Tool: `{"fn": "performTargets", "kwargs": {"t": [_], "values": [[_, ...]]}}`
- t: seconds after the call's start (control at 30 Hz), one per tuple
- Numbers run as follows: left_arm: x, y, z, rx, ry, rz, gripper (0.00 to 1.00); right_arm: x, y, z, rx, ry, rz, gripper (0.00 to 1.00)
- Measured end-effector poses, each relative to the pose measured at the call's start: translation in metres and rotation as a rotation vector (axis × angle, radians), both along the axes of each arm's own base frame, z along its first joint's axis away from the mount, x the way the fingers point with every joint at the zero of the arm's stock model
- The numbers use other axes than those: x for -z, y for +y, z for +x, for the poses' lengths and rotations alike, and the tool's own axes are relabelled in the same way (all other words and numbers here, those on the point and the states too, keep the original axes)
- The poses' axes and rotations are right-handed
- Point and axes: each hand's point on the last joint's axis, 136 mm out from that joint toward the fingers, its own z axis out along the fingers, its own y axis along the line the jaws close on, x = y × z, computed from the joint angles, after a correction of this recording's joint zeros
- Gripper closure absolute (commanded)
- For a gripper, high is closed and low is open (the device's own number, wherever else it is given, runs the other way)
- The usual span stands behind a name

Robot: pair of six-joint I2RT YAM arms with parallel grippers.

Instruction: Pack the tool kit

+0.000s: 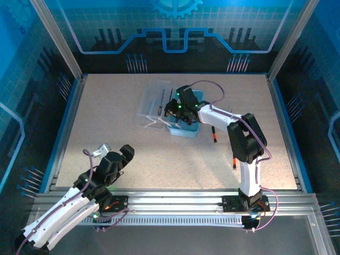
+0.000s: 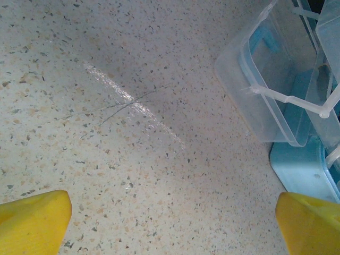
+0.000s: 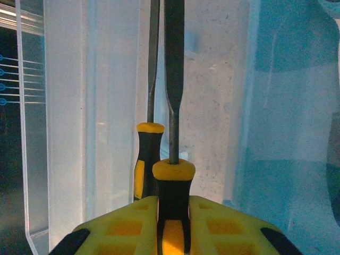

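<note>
The tool kit [image 1: 183,130] lies open mid-table, its light-blue base next to the clear lid [image 1: 154,103] folded out to the left. My right gripper [image 1: 173,109] hovers over the case. In the right wrist view its yellow fingers [image 3: 212,223] press on both sides of a black-handled screwdriver [image 3: 172,180], whose shaft points away along the clear plastic. A second screwdriver [image 3: 147,154] lies just beyond it, to the left. My left gripper [image 1: 102,151] rests near the front left, open over bare table [image 2: 172,223], with the case's lid [image 2: 265,90] and blue base [image 2: 303,170] off to its right.
Two loose screwdrivers with red tips lie on the table right of the case, one close to it [image 1: 214,135] and one nearer the right arm's base [image 1: 234,161]. Metal frame posts and blue walls ring the speckled table [image 1: 106,117].
</note>
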Motion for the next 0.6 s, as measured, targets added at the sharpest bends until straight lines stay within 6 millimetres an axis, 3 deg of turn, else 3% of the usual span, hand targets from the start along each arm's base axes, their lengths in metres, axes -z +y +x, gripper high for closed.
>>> {"fn": "performTargets", "kwargs": {"t": [0.17,0.6], "values": [[-0.0040,-0.0019,0.0027,0.005,-0.019,-0.007,0.01,0.0013,-0.0020,0.0021,0.014,0.005,0.016,0.72],[-0.0015,-0.0057,0.0047,0.025,-0.006,0.007,0.01,0.0055,-0.0084,0.0038,0.019,0.000,0.034,0.71]]}}
